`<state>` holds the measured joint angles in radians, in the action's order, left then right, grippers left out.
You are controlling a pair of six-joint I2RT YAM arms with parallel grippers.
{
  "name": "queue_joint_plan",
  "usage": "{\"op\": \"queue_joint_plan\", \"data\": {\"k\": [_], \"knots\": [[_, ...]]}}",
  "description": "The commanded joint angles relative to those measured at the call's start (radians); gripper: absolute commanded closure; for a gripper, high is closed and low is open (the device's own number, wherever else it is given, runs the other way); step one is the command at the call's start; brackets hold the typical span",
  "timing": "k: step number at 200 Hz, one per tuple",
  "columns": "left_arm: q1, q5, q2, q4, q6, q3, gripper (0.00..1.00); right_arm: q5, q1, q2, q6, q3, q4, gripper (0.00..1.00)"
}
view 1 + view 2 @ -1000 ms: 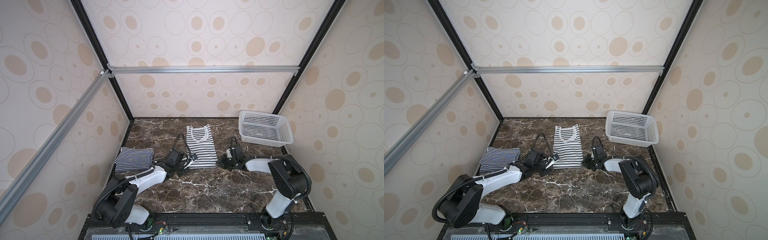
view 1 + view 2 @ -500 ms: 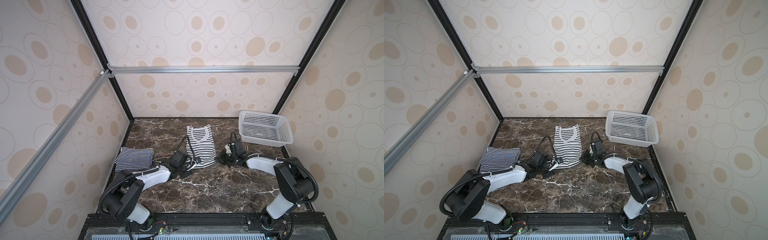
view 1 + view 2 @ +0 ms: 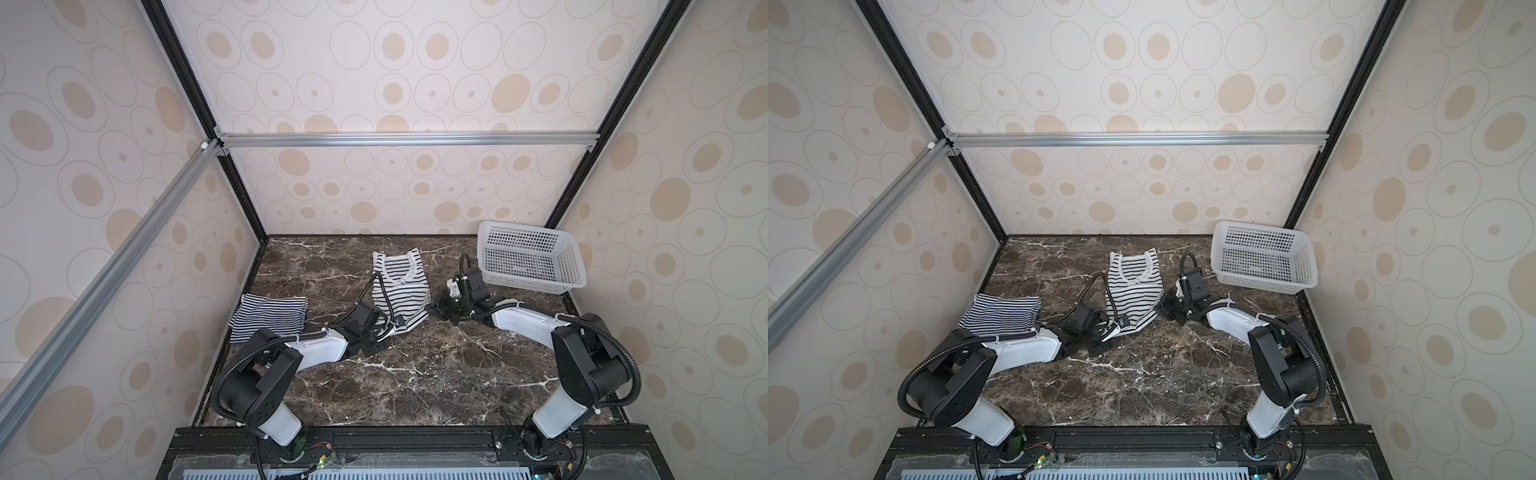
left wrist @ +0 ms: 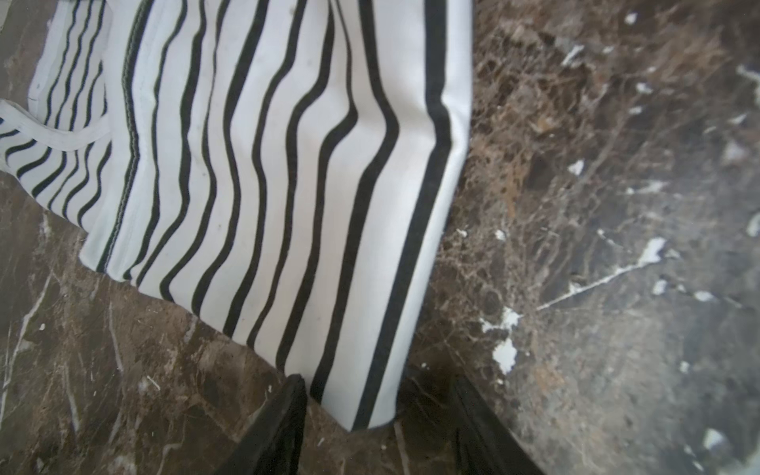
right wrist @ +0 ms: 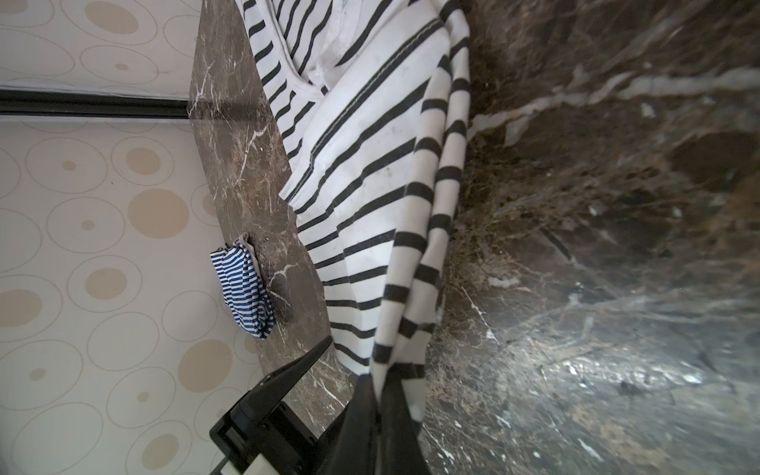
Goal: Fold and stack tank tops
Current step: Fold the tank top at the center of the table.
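Note:
The white tank top with wide black stripes (image 3: pixel 401 286) (image 3: pixel 1136 286) lies mid-table, neck toward the back wall. My right gripper (image 3: pixel 434 309) (image 5: pixel 380 395) is shut on its near right edge, which is lifted and bunched. At the top's near left corner my left gripper (image 3: pixel 384 334) (image 4: pixel 378 415) is open. That corner (image 4: pixel 362 403) lies on the marble between its fingers. The narrow-striped tank top (image 3: pixel 268 316) (image 3: pixel 1000 313) (image 5: pixel 244 288) rests folded by the left wall.
A white perforated basket (image 3: pixel 528 257) (image 3: pixel 1262 257) stands at the back right, just behind the right arm. Patterned walls and black frame posts enclose the dark marble table (image 3: pixel 415 374).
The right gripper has drawn the top's near right edge up and inward, bunching that side. The left gripper has shifted slightly to the right and toward the front, staying by the left corner.

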<state>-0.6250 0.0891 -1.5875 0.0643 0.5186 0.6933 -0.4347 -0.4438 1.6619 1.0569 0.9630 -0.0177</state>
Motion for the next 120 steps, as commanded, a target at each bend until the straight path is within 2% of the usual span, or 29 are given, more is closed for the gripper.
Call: {"op": "queue_joint_plan", "data": {"k": [1,30,49,59,78,86,91,120], "knots": [[-0.009,-0.032,-0.024,0.032,0.023,0.041,0.45,-0.007,-0.006,-0.019,-0.001,0.028,-0.017,0.98],[-0.008,-0.041,-0.044,0.048,0.026,0.044,0.47,-0.009,-0.006,-0.017,-0.006,0.042,-0.023,0.98],[-0.008,-0.046,-0.059,0.050,0.028,0.048,0.52,-0.011,-0.006,-0.016,-0.008,0.052,-0.027,0.98],[-0.008,-0.045,-0.064,0.052,0.033,0.049,0.59,-0.010,-0.006,-0.013,-0.010,0.057,-0.030,0.98],[-0.007,-0.026,-0.061,0.042,0.040,0.053,0.89,-0.012,-0.002,-0.011,-0.012,0.063,-0.034,0.98],[-0.008,-0.006,-0.054,0.028,0.047,0.054,0.97,-0.013,0.000,-0.012,-0.014,0.063,-0.036,0.98],[-0.007,0.011,-0.047,0.015,0.054,0.057,1.00,-0.015,0.003,-0.013,-0.015,0.062,-0.039,0.98],[-0.008,0.140,-0.003,-0.135,0.087,0.108,1.00,-0.010,0.005,-0.052,-0.024,0.039,-0.070,0.98]]}}
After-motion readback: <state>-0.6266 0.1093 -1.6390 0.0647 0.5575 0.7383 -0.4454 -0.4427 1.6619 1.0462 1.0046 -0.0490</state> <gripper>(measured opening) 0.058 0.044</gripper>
